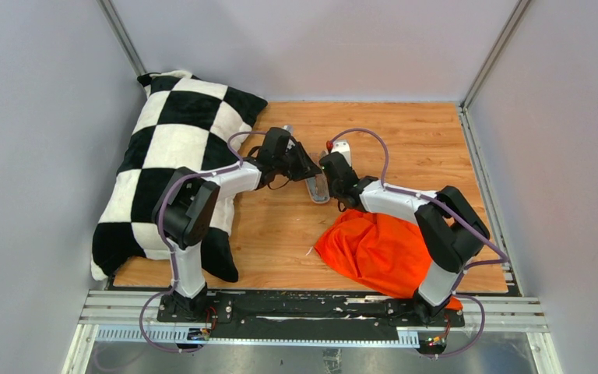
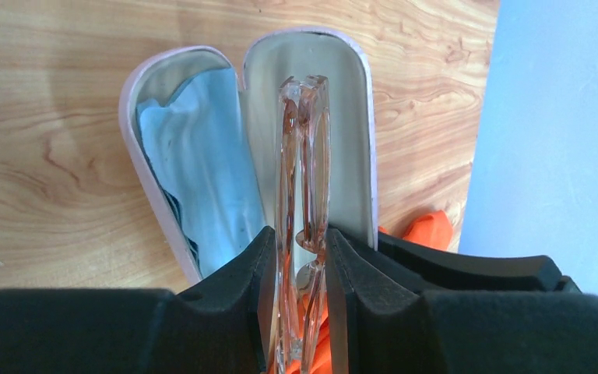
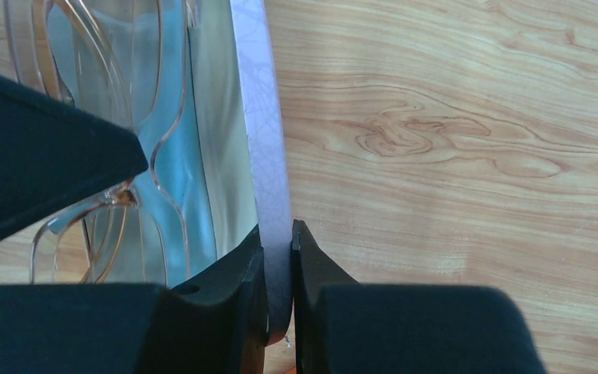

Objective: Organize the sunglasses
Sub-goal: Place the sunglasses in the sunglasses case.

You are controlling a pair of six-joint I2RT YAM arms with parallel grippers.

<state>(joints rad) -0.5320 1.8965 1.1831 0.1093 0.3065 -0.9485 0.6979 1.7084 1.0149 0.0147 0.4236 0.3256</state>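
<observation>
Currently, left gripper clamps the folded sunglasses, which project ahead of it over the open case. Right gripper is closed on the case rim. Blue cloth lies in the other half.

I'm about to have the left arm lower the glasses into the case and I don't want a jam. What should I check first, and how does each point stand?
1. The sunglasses are folded and clamped in the left gripper: ok.
2. The case lies open: ok.
3. The right gripper is shut on the case rim, steadying it: ok.
4. The half under the glasses is free: ok. The blue cloth lies in the other half.
5. The glasses line up lengthwise with that half: ok.
6. Height above the case floor: cannot tell.
</observation>
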